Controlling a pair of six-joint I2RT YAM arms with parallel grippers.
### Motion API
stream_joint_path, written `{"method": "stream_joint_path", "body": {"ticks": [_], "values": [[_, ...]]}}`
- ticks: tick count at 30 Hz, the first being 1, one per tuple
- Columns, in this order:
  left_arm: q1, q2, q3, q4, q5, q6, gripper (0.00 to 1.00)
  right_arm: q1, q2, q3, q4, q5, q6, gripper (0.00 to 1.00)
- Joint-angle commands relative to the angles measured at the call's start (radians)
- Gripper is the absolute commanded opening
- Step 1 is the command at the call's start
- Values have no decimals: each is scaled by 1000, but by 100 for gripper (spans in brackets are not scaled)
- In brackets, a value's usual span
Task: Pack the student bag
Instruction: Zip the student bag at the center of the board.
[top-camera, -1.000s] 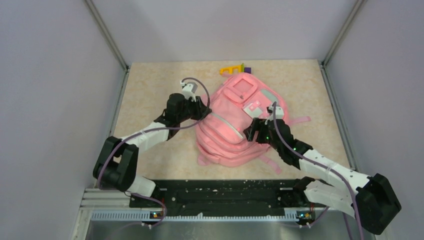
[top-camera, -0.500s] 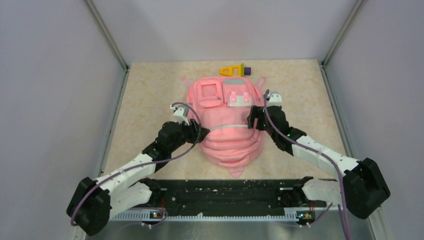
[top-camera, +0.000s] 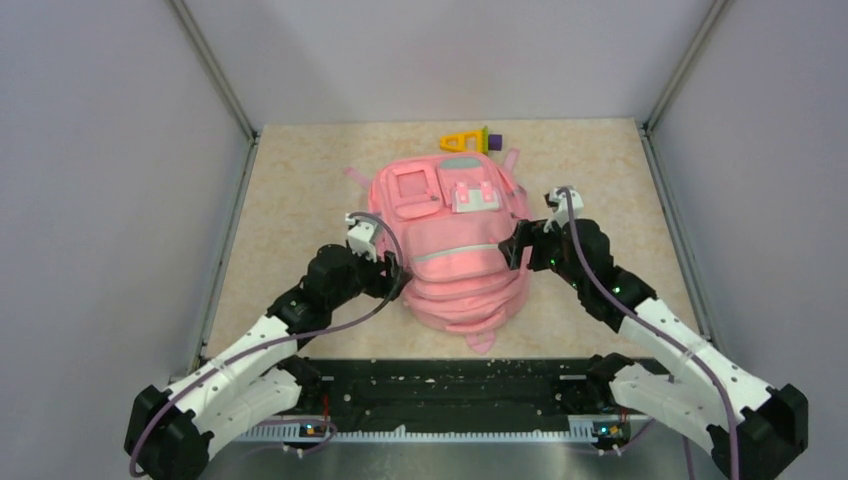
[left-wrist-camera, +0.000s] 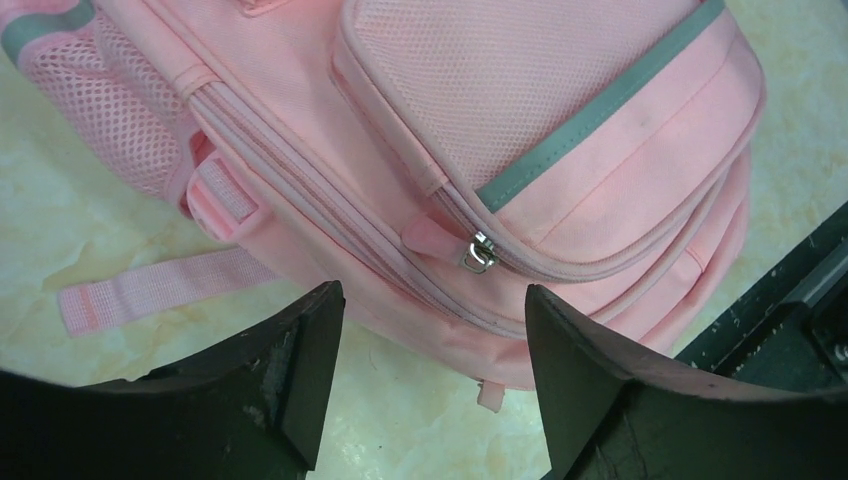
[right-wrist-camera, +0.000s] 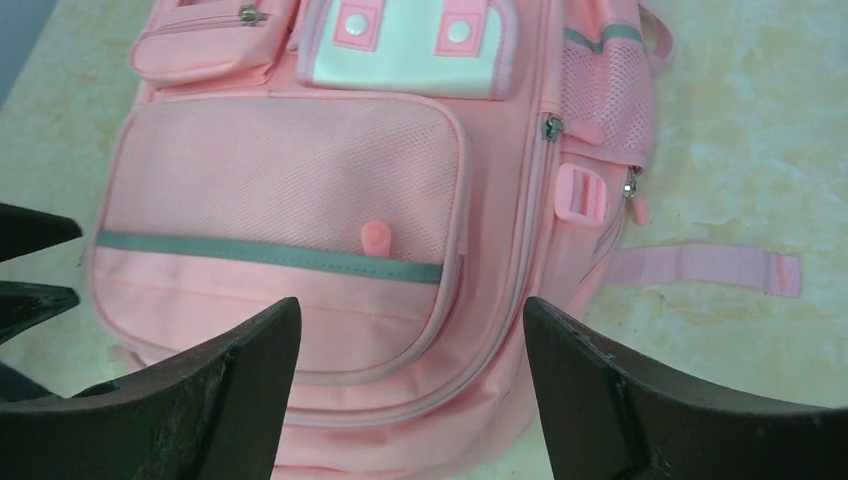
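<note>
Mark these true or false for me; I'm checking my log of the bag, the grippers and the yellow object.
1. The bag lies front up on the table. True.
2. The left gripper grips a strap. False: it is open and holds nothing.
3. The right gripper is open. True.
4. The yellow object is inside the bag. False: it lies on the table beyond the bag.

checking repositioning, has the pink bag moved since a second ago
Yes. The student bag has swung from slanted to square with the table's far edge, its top by the yellow toy.
</note>
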Motion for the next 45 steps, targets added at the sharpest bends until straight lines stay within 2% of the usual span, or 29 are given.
{"method": "stream_joint_path", "body": {"ticks": [1, 6, 11, 19, 24, 30, 32, 36, 40, 45], "values": [[4, 1, 12, 36, 99, 144, 71, -7, -86, -22, -52, -88, 16, 79], [3, -27, -77, 192, 23, 217, 71, -7, -102, -24, -58, -115, 12, 80], [3, 1, -58, 196, -46, 262, 71, -7, -48, -41, -3, -130, 25, 79], [3, 54, -15, 171, -7, 295, 69, -7, 130, -54, 101, -141, 60, 66], [3, 60, -22, 189, 24, 298, 67, -7, 208, -53, 165, -81, 89, 46], [1, 86, -39, 241, 90, 295, 66, -9, 277, -71, 265, 33, 117, 10], [2, 87, -40, 241, 89, 303, 66, -16, 295, -55, 276, 68, 96, 1], [2, 67, -46, 244, 86, 308, 66, -62, 355, -7, 300, 124, 33, 0], [2, 49, -65, 252, 69, 310, 67, -111, 427, 67, 310, 116, -34, 0], [1, 70, -62, 298, 85, 321, 67, -113, 462, 125, 300, 90, -82, 0]]}}
